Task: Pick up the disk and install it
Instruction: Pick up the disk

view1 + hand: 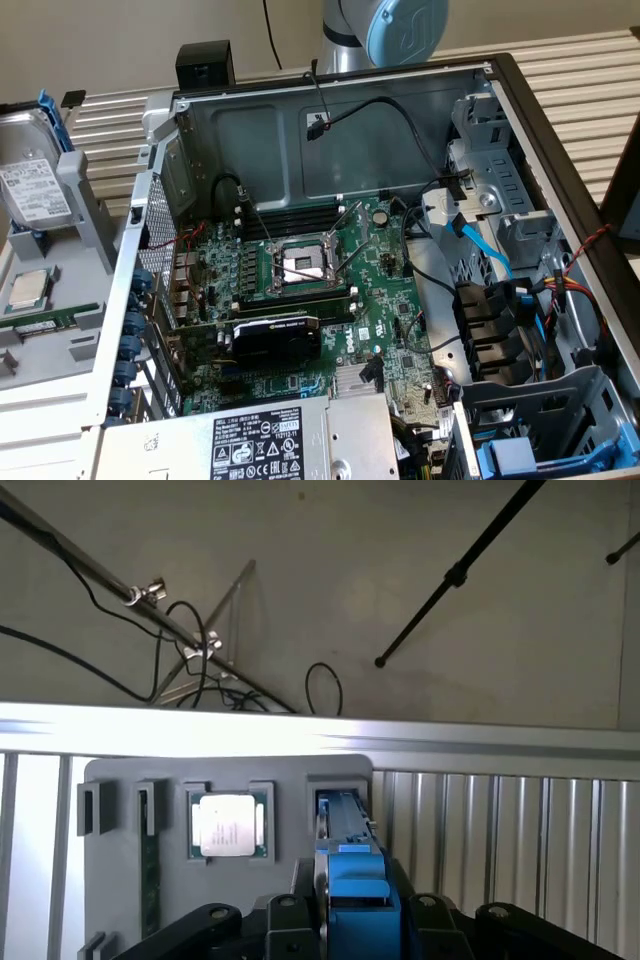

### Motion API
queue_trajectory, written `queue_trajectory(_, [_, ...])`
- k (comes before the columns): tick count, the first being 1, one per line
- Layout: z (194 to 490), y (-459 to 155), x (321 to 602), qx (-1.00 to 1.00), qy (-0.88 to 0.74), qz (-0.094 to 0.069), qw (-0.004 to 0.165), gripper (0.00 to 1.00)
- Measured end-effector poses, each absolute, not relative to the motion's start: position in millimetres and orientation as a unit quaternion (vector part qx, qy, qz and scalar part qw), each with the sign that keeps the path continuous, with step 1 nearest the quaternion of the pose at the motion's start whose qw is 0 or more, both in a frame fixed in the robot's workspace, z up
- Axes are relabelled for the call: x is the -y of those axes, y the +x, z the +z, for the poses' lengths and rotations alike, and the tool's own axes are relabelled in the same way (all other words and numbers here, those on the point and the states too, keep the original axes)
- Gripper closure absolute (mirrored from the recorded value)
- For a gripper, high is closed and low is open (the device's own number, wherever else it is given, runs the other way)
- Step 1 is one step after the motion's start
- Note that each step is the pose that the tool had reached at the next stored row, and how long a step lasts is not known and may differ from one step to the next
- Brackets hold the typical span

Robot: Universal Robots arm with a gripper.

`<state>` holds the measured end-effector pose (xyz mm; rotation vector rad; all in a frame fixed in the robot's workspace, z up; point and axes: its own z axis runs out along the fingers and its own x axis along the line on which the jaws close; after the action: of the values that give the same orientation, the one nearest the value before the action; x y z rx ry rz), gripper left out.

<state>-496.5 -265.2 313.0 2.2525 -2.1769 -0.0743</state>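
The disk (32,180) is a silver drive with a white label in a blue carrier. It stands on edge in a slot of the grey holder (85,200) at the exterior view's left. In the wrist view the disk (340,815) is edge-on in the grey holder (120,780). My gripper (355,915) is in line with it, and a blue piece sits between the gripper's black links. I cannot tell whether that piece is the carrier or whether the gripper touches the disk. My arm (385,30) rises behind the open computer case (560,160).
A square silver processor chip (228,825) lies in the holder beside the disk. Inside the case are the motherboard (300,270), a black graphics card (275,340), loose cables and blue-railed drive bays (500,330). A black block (205,65) stands behind the case wall.
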Motion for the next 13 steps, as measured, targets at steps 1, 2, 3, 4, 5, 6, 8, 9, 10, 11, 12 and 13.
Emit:
queue_trajectory(1, [316.5,-496.5,265.2,0.695,0.719,-0.024,0.004,0.63])
queue_trajectory(2, [320.3,-496.5,265.2,0.695,0.719,-0.024,0.004,0.63])
queue_trajectory(3, [323.7,-496.6,265.2,0.695,0.719,-0.023,0.004,0.63])
queue_trajectory(4, [326.9,-496.6,265.2,0.695,0.719,-0.023,0.004,0.63])
queue_trajectory(5, [330.1,-496.6,265.2,0.695,0.719,-0.023,0.004,0.63])
queue_trajectory(6, [333.4,-496.6,265.2,0.695,0.719,-0.023,0.004,0.63])
queue_trajectory(8, [340.6,-496.6,265.0,0.695,0.719,-0.022,0.003,0.63])
queue_trajectory(9, [344.3,-496.6,264.9,0.695,0.719,-0.022,0.003,0.63])
queue_trajectory(10, [348.3,-496.6,264.9,0.695,0.719,-0.021,0.003,0.63])
queue_trajectory(11, [352.4,-496.6,264.7,0.695,0.719,-0.021,0.002,0.63])
queue_trajectory(12, [356.5,-496.6,264.5,0.695,0.719,-0.021,0.002,0.63])
queue_trajectory(13, [360.6,-496.6,264.4,0.695,0.719,-0.021,0.002,0.63])
